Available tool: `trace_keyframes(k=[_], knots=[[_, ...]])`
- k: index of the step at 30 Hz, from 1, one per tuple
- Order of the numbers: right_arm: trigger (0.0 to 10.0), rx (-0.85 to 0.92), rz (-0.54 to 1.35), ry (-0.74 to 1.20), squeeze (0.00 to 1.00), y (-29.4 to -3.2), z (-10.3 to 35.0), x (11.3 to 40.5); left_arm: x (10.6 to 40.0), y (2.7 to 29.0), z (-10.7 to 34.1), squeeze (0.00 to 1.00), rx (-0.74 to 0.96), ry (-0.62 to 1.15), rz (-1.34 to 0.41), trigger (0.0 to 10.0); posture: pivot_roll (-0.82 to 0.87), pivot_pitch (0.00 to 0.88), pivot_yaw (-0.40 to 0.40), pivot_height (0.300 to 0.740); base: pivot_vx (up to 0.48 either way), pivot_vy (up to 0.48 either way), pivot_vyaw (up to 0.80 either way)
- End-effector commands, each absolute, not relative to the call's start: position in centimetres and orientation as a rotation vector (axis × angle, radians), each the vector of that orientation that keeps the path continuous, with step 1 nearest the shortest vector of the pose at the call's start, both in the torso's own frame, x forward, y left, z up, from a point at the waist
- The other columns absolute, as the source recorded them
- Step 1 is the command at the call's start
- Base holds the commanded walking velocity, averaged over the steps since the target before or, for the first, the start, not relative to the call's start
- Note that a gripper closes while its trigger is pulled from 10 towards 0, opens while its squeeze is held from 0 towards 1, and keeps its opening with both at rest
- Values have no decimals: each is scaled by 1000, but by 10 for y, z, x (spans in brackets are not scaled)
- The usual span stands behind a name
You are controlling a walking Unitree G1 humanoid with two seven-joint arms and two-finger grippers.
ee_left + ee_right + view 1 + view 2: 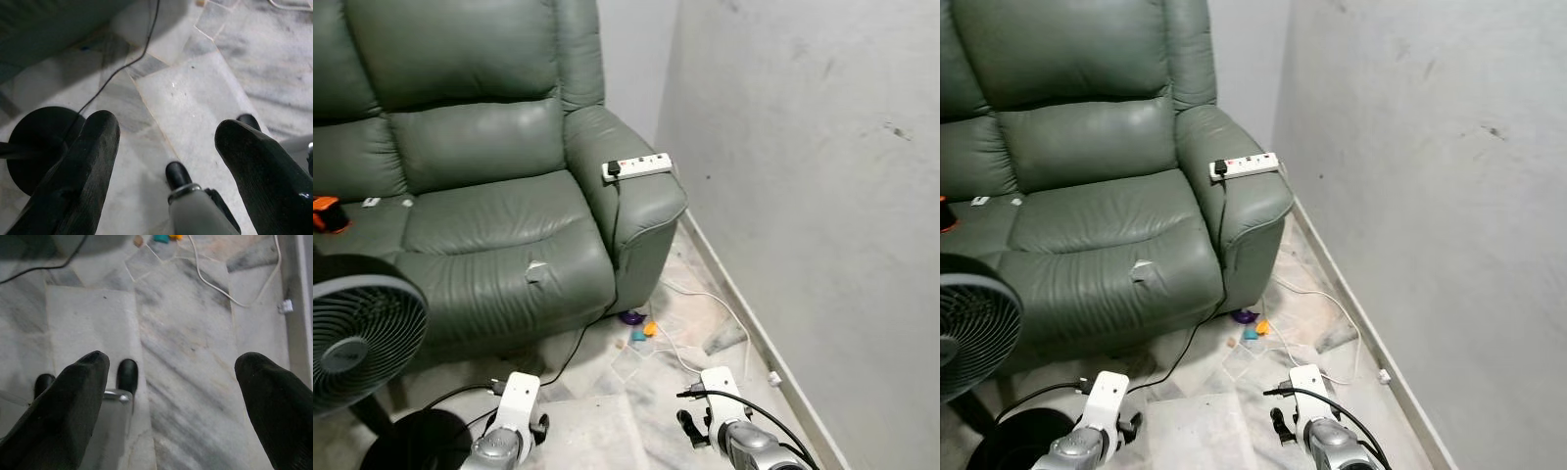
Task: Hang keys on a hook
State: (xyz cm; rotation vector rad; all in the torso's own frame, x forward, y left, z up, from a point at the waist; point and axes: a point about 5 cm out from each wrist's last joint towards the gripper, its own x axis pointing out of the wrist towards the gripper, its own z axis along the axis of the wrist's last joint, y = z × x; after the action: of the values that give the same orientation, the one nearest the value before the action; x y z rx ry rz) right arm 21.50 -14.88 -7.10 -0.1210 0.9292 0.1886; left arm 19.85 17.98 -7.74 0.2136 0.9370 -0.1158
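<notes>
- At the left edge of the head view a small orange object [325,212] lay on the green sofa [480,196], and below it stood a black fan [357,338] in the lower left.
- My left gripper [166,161] hung low at the bottom left, its two black fingers [78,166] spread wide apart and holding nothing, above the marble floor [195,88] and beside the fan's round base [39,142].
- In the upper middle, a white power strip [637,167] rested on the sofa's armrest.
- Lower centre, small coloured bits [641,331] and a white cable [724,313] lay on the floor.
- My right gripper [171,396] hung at the bottom right, fingers likewise released and empty.
- The grey wall [803,147] filled the right side.
- I could not make out keys or a hook anywhere.
</notes>
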Motion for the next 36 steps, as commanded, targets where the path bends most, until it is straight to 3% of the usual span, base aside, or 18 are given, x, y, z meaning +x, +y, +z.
trace_keyframes(k=[1, 36], knots=[[10000, -141, 190, 948, 0, -153, -73, 211, 193, 184, -80, 0, 231, 966, -119, 10000, -38, 20, -41, 740, 0, 0, -725], [10000, -174, 190, 982, 0, -160, -80, 198, 185, 188, -84, 0, 289, 1013, -190, 10000, -50, 56, -46, 740, 0, 0, -724]])
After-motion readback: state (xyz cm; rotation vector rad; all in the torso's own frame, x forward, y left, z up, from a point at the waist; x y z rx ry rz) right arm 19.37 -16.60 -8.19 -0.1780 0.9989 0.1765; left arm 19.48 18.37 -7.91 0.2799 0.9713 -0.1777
